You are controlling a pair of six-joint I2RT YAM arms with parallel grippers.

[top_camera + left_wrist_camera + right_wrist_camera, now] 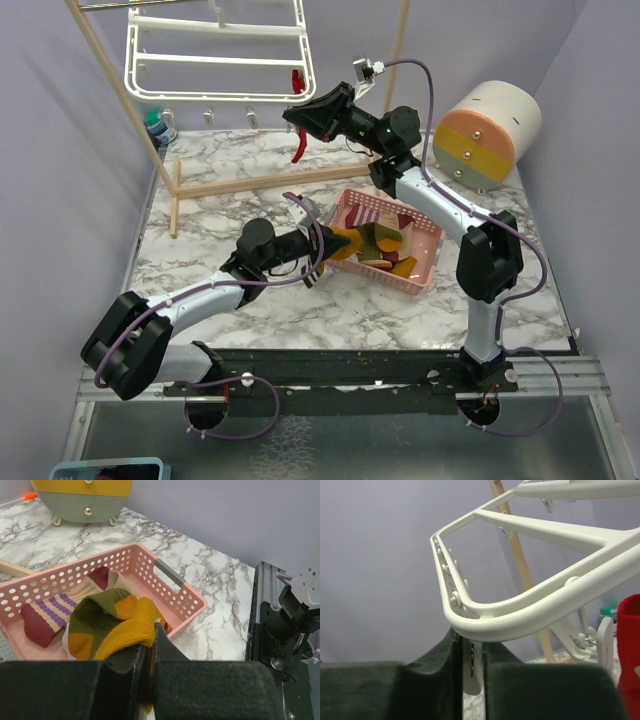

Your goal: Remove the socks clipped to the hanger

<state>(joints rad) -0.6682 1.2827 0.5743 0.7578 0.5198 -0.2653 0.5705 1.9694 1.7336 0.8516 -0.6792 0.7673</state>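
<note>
The white hanger (215, 50) hangs at the back left; its curved corner fills the right wrist view (520, 615). My right gripper (298, 118) is shut on a white clip (472, 672) under that corner. A red sock (298, 148) hangs beside it and shows at the right edge of the right wrist view (630, 650). My left gripper (335, 243) is shut on a mustard yellow sock (125, 630) at the near left rim of the pink basket (175, 582). Olive, mustard and striped socks (50, 612) lie in the basket.
A wooden pole frame (260, 180) carries the hanger and stands on the marble table. A round yellow, orange and green drawer unit (490, 130) is at the back right. A bottle (160, 128) stands behind the frame at the left.
</note>
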